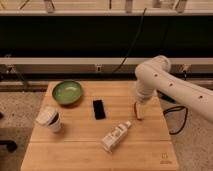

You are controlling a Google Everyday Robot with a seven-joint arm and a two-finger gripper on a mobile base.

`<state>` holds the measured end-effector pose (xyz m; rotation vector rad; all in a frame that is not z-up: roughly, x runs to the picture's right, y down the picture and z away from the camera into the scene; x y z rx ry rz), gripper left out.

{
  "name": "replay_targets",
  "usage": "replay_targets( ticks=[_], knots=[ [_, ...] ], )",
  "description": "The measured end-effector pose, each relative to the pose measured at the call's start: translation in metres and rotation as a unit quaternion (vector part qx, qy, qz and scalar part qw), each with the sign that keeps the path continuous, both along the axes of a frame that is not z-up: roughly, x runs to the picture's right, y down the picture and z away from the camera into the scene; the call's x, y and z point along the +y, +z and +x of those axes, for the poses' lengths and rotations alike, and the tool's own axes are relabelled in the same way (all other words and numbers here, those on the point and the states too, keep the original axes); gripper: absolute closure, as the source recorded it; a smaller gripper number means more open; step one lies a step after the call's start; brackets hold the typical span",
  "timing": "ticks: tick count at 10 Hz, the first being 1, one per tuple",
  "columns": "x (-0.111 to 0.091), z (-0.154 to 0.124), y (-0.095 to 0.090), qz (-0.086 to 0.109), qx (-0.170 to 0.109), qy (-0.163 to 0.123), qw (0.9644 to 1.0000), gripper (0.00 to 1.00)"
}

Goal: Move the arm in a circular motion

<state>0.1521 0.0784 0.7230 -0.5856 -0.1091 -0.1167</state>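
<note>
The arm point(165, 85) is large, glossy and white, with thick rounded segments and small dark dots. It reaches in from the right over the wooden table point(75, 150). Its bulbous joint point(152, 72) stands above the table's back right, and the last segment points down. The gripper point(138, 111), a pale yellowish tip, hangs well above the right side of the table, to the right of a black phone point(99, 109).
A green bowl point(67, 92) sits at the back left. A white paper cup point(50, 120) stands at the left. A white bottle point(115, 137) lies on its side in front of the gripper. A dark rail and cables run behind the table.
</note>
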Motion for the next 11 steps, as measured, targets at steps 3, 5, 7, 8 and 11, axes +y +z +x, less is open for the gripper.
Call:
replay_targets(
  ticks=[3,5,7,8,11],
  knots=[
    [-0.004,0.011,0.001,0.001,0.002,-0.007,1.0,0.2],
    [-0.002,0.015,-0.002,0.001,-0.001,-0.012,0.9999,0.2],
    [-0.003,0.01,-0.005,0.002,-0.005,-0.018,0.9998,0.2],
    [-0.004,0.005,-0.006,0.004,-0.009,-0.022,0.9997,0.2],
    [-0.005,0.002,-0.007,0.007,-0.011,-0.029,0.9995,0.2]
  ],
)
